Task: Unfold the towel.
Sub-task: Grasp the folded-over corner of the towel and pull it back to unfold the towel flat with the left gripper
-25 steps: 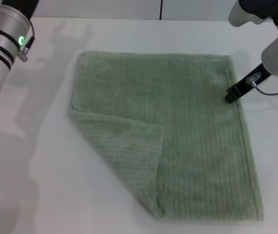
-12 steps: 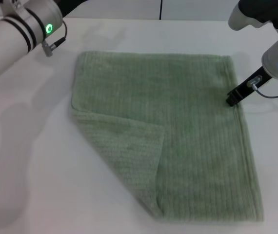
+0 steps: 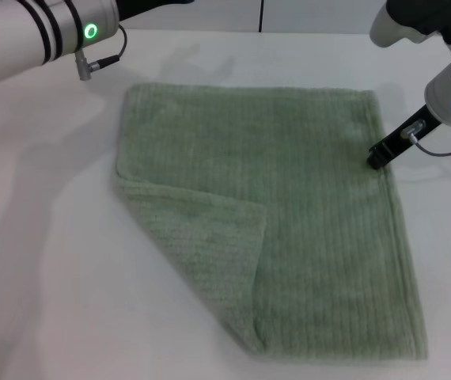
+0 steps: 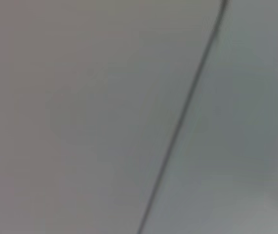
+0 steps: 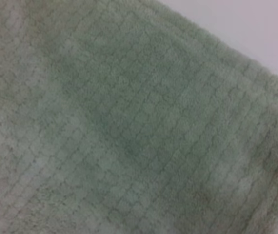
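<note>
Now the towel [image 3: 273,214] lies spread across the middle of the frame on the white table [image 3: 43,261], its lower-left corner folded inward. The left arm is up at upper left, well off the cloth. The right gripper [image 3: 377,156] touches the right hem; I cannot tell either pincer's state.

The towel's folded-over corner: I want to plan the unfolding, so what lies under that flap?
Under the flap shows only more of the towel, on the white table. Whatever the flap covers is hidden.
</note>
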Available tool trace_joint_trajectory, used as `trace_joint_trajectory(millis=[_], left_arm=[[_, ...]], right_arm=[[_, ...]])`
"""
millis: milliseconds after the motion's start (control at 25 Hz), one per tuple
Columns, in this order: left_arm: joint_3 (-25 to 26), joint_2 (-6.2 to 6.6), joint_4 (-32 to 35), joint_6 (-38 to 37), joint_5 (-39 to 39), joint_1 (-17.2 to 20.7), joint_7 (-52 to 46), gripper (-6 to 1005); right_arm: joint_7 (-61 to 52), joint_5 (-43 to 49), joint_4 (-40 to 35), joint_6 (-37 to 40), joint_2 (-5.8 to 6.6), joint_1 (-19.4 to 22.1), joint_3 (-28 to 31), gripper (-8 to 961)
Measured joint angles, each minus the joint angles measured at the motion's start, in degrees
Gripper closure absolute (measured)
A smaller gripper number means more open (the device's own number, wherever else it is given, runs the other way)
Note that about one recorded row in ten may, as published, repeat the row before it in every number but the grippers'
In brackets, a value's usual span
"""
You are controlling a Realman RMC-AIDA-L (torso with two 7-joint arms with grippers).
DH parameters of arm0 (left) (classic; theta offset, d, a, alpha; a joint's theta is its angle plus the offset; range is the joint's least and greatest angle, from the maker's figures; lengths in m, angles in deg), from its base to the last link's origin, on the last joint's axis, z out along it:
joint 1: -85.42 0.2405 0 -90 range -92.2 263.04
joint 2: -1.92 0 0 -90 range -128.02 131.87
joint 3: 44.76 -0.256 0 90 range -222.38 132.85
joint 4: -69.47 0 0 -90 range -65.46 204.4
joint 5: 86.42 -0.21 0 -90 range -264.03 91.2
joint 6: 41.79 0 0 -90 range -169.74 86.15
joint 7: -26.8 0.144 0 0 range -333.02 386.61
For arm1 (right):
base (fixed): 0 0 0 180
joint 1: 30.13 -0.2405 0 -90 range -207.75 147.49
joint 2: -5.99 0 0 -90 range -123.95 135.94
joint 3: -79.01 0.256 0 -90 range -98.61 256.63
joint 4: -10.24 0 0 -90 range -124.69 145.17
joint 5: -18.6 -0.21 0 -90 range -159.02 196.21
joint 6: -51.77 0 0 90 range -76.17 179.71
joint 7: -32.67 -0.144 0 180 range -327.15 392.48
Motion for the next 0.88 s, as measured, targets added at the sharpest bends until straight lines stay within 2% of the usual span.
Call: trace_joint_trajectory(millis=[120,160,200,280,440,480,520,680,880], left_arm=[[0.0,0.0,0.0,0.0,0.0,0.0,0.0,278],[3.3,0.35,1.3,-3.6,-11.7,-1.2,-7.1,279],[5.7,0.68,2.2,-6.3,-18.0,-1.8,-11.5,279],[5.7,0.68,2.2,-6.3,-18.0,-1.8,-11.5,280],[14.3,1.17,7.9,-15.4,-40.8,-3.4,-26.5,283],[14.3,1.17,7.9,-15.4,-40.8,-3.4,-26.5,283],[15.7,1.27,10.1,-18.2,-46.9,-3.7,-30.2,284],[19.3,1.36,11.7,-25.6,-57.2,-5.7,-32.2,286],[20.8,0.6,11.8,-31.4,-64.7,-7.8,-32.4,289]], right_arm=[[0.0,0.0,0.0,-0.1,0.09,-0.1,0.0,952],[0.0,0.0,0.0,-0.1,0.09,-0.2,0.0,952],[0.0,0.0,0.0,-0.1,0.1,-0.2,0.0,952],[0.0,0.0,0.0,-0.1,0.1,-0.2,-0.1,952],[0.0,0.0,0.0,-0.2,0.11,-0.2,-0.1,952],[0.1,0.0,0.0,-0.2,0.1,-0.2,-0.1,952],[0.1,0.0,0.0,-0.2,0.1,-0.2,-0.1,952],[0.3,0.0,0.0,-0.2,0.1,-0.2,-0.2,952],[0.4,0.0,0.0,-0.3,0.1,-0.2,-0.2,952]])
